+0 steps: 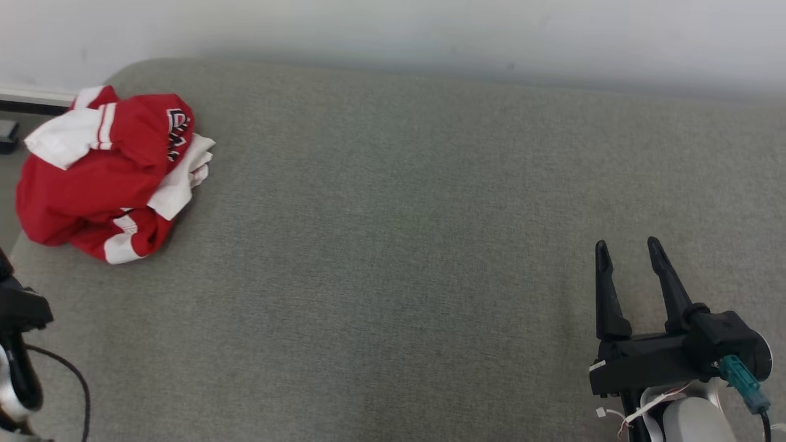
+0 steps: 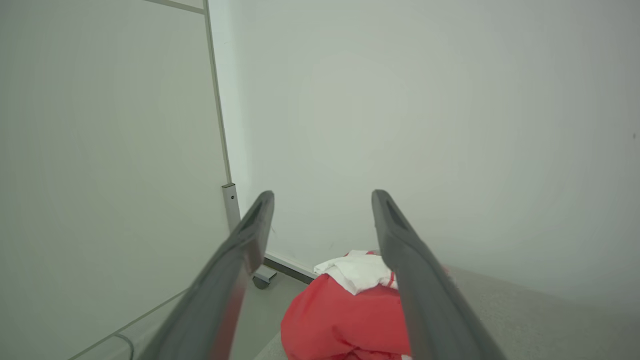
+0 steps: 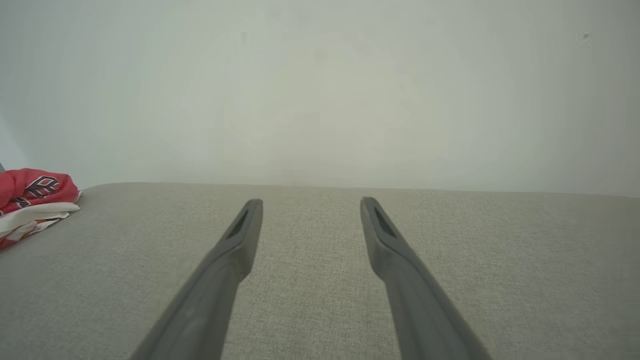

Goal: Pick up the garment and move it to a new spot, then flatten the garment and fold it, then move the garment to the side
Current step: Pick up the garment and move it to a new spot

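A crumpled red and white garment (image 1: 107, 178) lies bunched at the far left corner of the grey fabric surface (image 1: 399, 245). In the left wrist view my left gripper (image 2: 322, 197) is open, its fingers held above and short of the garment (image 2: 345, 315), not touching it. My right gripper (image 1: 626, 245) stands open at the lower right, far from the garment, with nothing between its fingers. The right wrist view has that gripper (image 3: 311, 202) well above the bare fabric, with the garment (image 3: 32, 205) at the left edge.
A pale wall (image 1: 430, 31) runs along the back of the surface. Off the left edge is floor, with a white panel on a wheeled foot (image 2: 262, 277). A dark cable (image 1: 73, 380) hangs by my left arm.
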Robot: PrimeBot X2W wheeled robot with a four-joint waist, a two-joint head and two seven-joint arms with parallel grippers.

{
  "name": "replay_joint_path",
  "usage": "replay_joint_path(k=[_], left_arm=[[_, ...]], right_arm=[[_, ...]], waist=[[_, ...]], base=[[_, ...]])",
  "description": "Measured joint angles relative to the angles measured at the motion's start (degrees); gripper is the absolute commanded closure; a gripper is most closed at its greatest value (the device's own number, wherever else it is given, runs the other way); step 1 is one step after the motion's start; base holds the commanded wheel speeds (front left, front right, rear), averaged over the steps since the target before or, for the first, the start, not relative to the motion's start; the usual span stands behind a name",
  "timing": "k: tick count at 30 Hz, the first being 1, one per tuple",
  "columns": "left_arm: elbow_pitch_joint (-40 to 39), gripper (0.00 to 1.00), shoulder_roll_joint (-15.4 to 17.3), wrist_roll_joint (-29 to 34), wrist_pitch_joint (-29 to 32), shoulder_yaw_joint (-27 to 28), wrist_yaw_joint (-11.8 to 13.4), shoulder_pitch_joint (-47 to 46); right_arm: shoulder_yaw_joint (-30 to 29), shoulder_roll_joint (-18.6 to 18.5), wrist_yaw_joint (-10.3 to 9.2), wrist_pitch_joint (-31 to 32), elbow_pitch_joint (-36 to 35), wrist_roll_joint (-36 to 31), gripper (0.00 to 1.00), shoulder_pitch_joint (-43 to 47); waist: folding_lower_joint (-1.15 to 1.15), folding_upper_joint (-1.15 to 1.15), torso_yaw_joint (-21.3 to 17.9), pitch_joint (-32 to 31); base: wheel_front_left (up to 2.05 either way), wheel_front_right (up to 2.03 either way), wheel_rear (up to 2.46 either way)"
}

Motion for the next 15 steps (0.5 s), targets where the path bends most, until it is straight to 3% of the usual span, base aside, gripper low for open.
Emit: replay_joint_path(k=[7,15], left_arm=[[5.69,0.0,4.37,-0.75,2.77,-0.63,-1.52,-8.04],[13.56,0.0,6.92,-2.79,5.75,-0.88,-3.5,-16.77]], right_arm=[[0.49,-0.05,0.0,0.27,-2.74,0.09,0.0,-1.02],[-0.1,-0.83,0.0,0.78,-6.05,0.44,0.0,-2.16]], waist=[[0.0,0.0,-4.12,5.23],[0.01,0.01,-7.71,10.79]], base=[[0.0,0.0,0.0],[0.0,0.0,0.0]])
